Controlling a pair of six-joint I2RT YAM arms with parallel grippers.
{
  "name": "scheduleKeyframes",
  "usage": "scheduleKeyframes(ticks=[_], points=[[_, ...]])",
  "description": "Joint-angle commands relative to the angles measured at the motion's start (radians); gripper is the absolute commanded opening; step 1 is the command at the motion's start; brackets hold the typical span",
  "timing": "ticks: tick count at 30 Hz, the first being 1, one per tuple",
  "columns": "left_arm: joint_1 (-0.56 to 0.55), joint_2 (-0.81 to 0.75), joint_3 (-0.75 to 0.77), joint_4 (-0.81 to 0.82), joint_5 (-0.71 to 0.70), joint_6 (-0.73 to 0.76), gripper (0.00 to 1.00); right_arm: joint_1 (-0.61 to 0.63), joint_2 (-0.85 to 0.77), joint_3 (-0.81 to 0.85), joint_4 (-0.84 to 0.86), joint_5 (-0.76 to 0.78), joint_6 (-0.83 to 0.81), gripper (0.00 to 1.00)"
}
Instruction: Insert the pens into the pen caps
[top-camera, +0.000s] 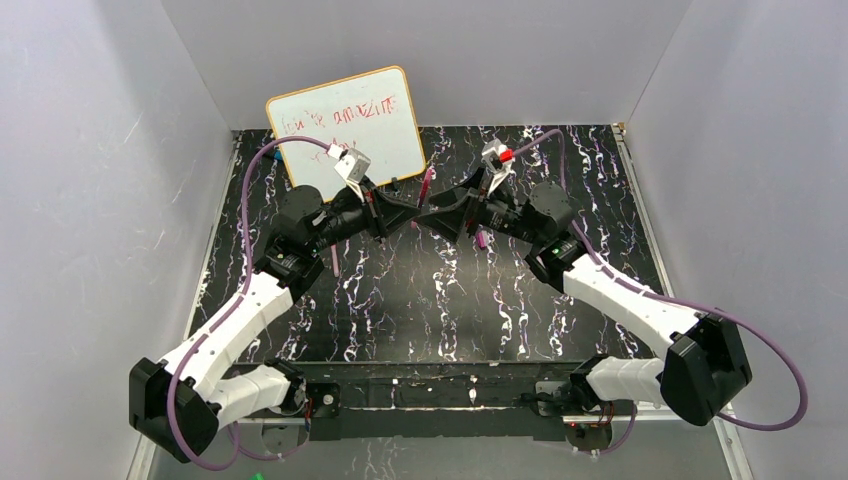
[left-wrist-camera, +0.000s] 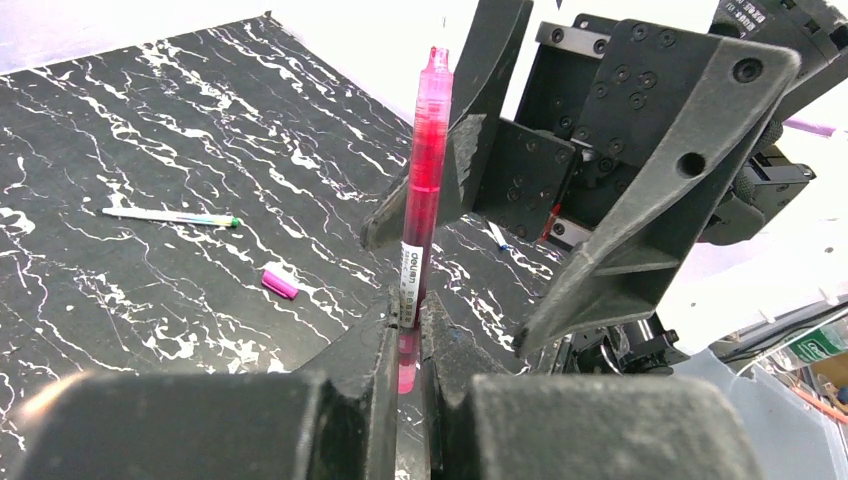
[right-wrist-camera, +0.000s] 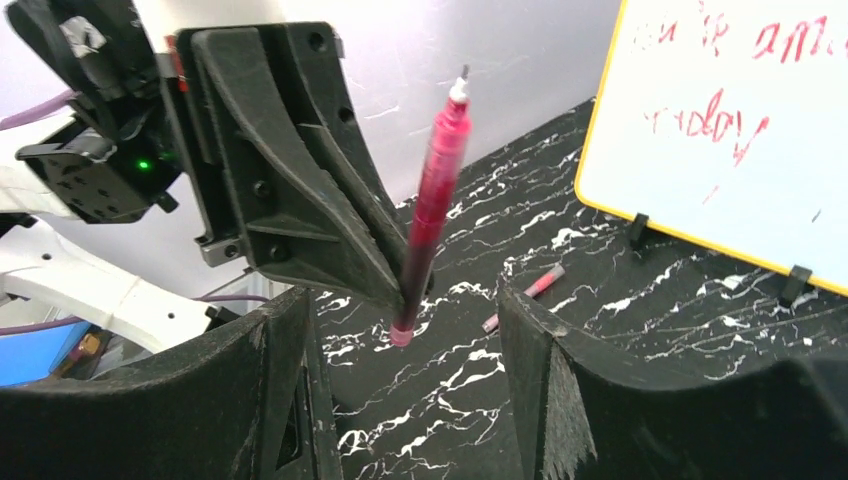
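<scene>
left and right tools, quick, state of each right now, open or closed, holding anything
left tool: closed on the pink-red pen, which stands upright in it.
right tool: open, holding nothing.

Pen (left-wrist-camera: 420, 190) translucent pink-red, white label with black print. Cap (left-wrist-camera: 280, 283) magenta. Second pen (left-wrist-camera: 165, 215) white, greenish end. Table (left-wrist-camera: 150, 110) black with white marble veins. Whiteboard (right-wrist-camera: 740, 130) white, yellow frame, red scribbles. Cables (top-camera: 247, 215) purple.

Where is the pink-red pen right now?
The pink-red pen stands upright, pinched at its lower end by the left gripper, just in front of the whiteboard at its lower right corner, with the open right gripper facing it.
</scene>
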Motion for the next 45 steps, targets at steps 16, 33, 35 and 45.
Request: scheduleKeyframes(ticks=[16, 33, 35, 45], points=[[-0.005, -0.036, -0.03, 0.089, 0.15, -0.078, 0.0, 0.019, 0.0, 0.073, 0.135, -0.026, -0.009, 0.76], [-0.007, -0.039, -0.036, 0.066, 0.153, -0.047, 0.0, 0.02, 0.044, 0.141, 0.094, -0.051, -0.023, 0.01], [-0.006, -0.037, -0.034, 0.065, 0.155, -0.047, 0.0, 0.02, 0.05, 0.152, 0.072, -0.074, -0.022, 0.01], [-0.012, 0.008, -0.045, 0.147, 0.259, -0.099, 0.4, 0.02, 0.058, 0.116, 0.197, -0.062, 0.074, 0.01]])
